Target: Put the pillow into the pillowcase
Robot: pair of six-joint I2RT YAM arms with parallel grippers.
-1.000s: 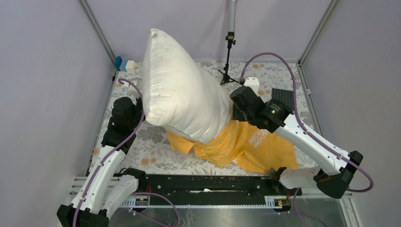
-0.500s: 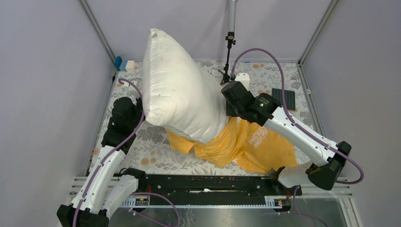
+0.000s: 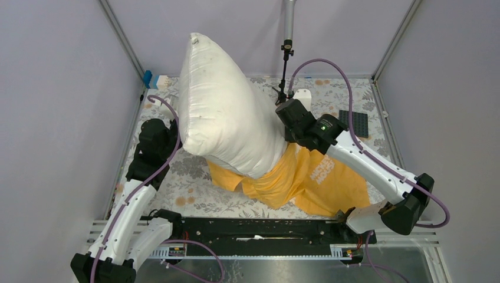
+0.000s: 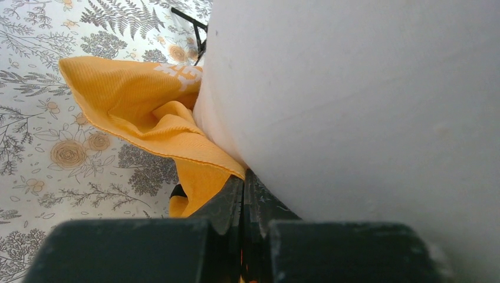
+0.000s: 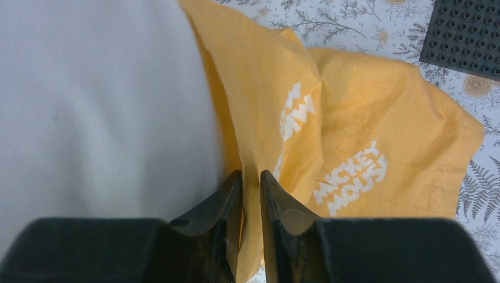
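Note:
The white pillow stands tilted on the table, its lower end inside the mouth of the orange pillowcase. In the left wrist view the left gripper is shut, pinching the pillowcase hem right against the pillow. From the top view that gripper is hidden behind the pillow's left edge. On the pillow's right side, the right gripper has its jaws drawn close on a fold of the pillowcase, beside the pillow.
A black studded plate lies at the back right. A thin black tripod stand rises behind the pillow. A blue-and-white object sits at the back left corner. A black rail runs along the near edge.
The right arm has swung left toward the pillow, and its jaws have narrowed onto the pillowcase fold. The pillow and left arm have barely moved.

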